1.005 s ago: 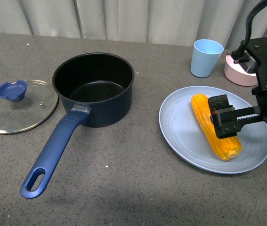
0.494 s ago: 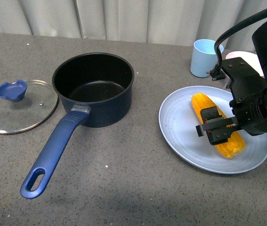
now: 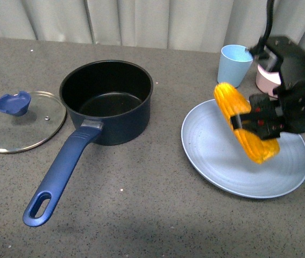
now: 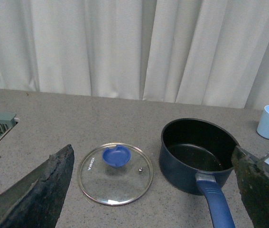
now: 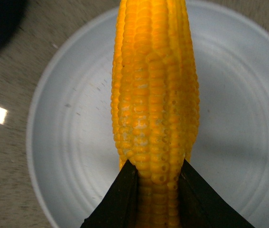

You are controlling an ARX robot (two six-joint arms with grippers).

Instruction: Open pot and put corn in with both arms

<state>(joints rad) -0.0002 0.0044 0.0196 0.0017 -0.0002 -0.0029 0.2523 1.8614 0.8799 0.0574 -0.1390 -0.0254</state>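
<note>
Right tool (image 3: pixel 252 124) clamped on corn (image 3: pixel 227 100), held above plate (image 3: pixel 211 148); left tool (image 4: pixel 152 159) wide apart, empty

Two black fingers (image 5: pixel 117 199) pinch the corn (image 5: pixel 155 95) over a pale blue plate (image 5: pixel 68 137).

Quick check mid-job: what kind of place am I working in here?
Likely a staged kitchen-style test bench, not a real kitchen: grey speckled tabletop, plain pale curtain backdrop, and a few dishes laid out, such as a pot, glass lid and plate.
</note>
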